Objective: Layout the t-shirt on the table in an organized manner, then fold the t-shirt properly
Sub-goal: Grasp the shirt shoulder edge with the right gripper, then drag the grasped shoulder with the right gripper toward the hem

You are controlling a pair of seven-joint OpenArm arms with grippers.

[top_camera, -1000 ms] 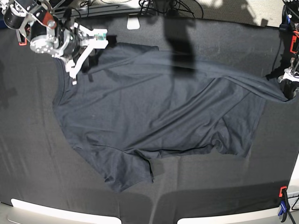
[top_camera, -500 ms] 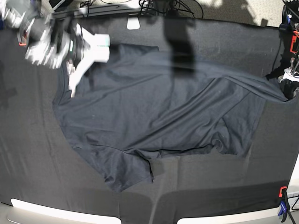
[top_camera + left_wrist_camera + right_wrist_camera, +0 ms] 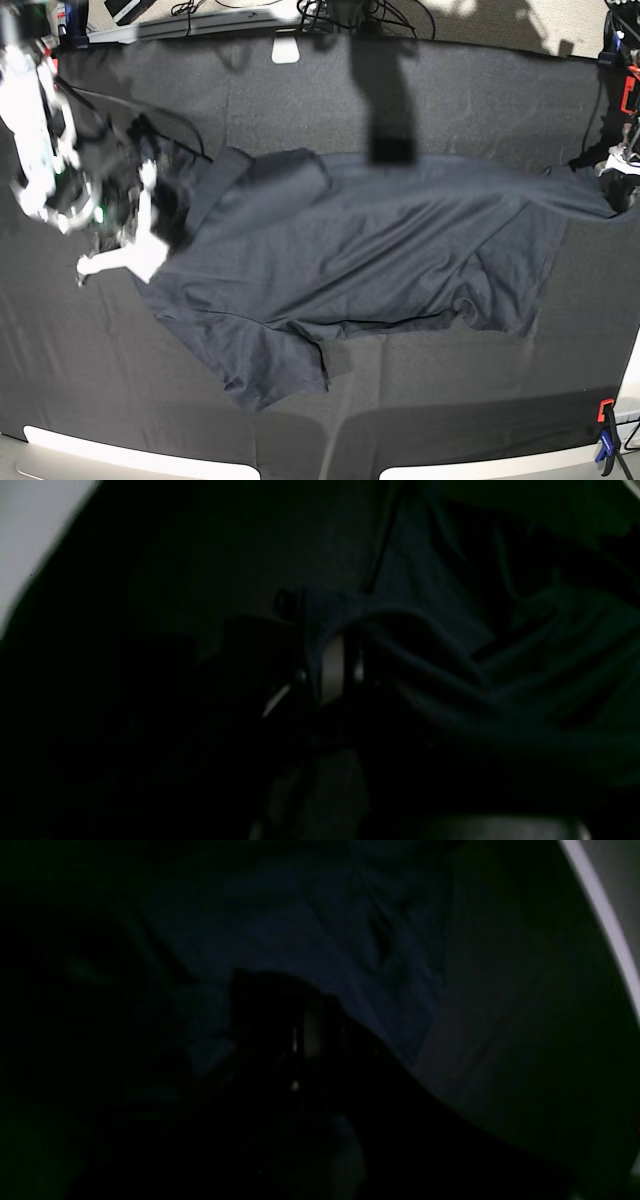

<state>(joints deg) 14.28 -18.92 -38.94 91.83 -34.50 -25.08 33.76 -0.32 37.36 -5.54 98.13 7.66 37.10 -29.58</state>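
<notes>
One creased, soft t-shirt (image 3: 380, 240) on matte table (image 3: 480, 100).

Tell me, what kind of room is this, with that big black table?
Probably a robot lab or workshop. A table draped in black cloth has clamps on its edge, cables lie tangled behind it, and robot arms work on a t-shirt.
</notes>
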